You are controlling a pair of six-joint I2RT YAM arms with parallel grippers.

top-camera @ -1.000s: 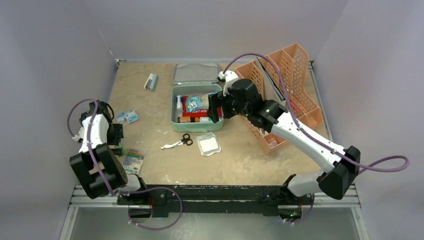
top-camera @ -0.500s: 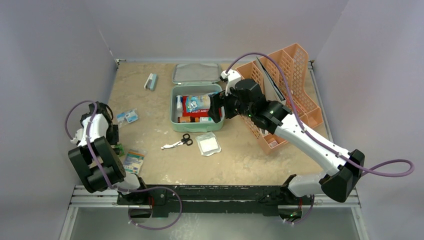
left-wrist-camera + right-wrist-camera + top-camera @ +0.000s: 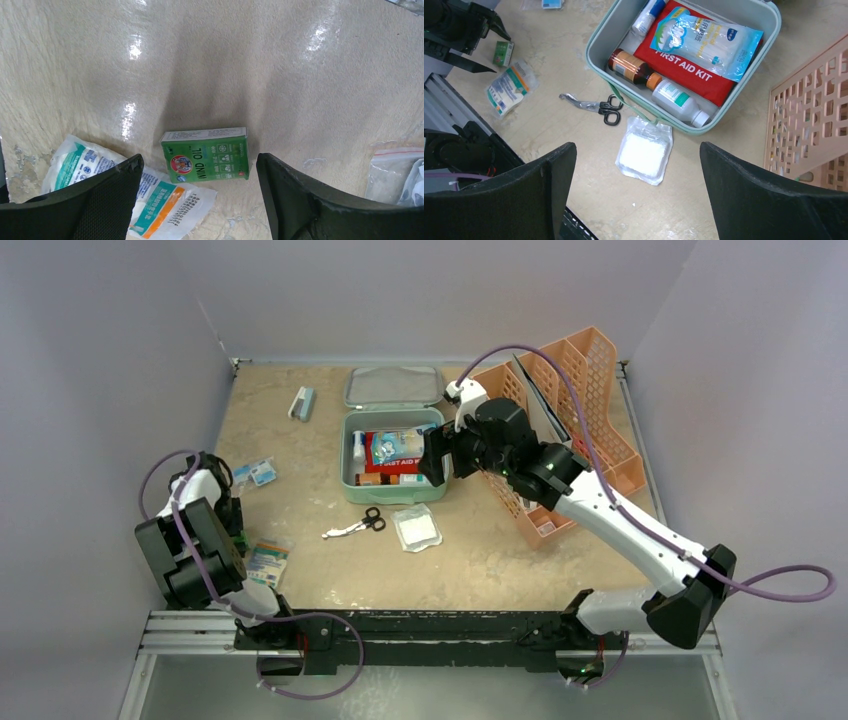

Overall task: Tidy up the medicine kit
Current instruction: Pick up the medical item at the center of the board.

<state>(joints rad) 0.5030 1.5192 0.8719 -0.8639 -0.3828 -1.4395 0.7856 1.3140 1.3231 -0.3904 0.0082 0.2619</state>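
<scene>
The medicine kit (image 3: 347, 462), a mint-green box, stands open mid-table with its lid (image 3: 393, 386) lying behind it. Inside the medicine kit (image 3: 600, 36) are a red first aid pouch (image 3: 684, 67), a clear packet, a brown bottle (image 3: 629, 66) and white bottles. My right gripper (image 3: 638, 150) hovers open and empty above the kit's near right corner and a gauze packet (image 3: 644, 156). At the table's left edge my left gripper (image 3: 199, 165) is open, fingers either side of a green Wind Oil box (image 3: 206, 154), apart from it.
Scissors (image 3: 358, 524) and the gauze packet (image 3: 416, 528) lie in front of the kit. A bandage packet (image 3: 150, 200) lies beside the green box. Small blue sachets (image 3: 256, 474) and a blue-white item (image 3: 302, 403) lie at left. A peach mesh rack (image 3: 570, 410) stands at right.
My left arm has lowered at the table's left edge, its gripper over the green box. My right arm has shifted slightly right. Both grippers stayed open.
</scene>
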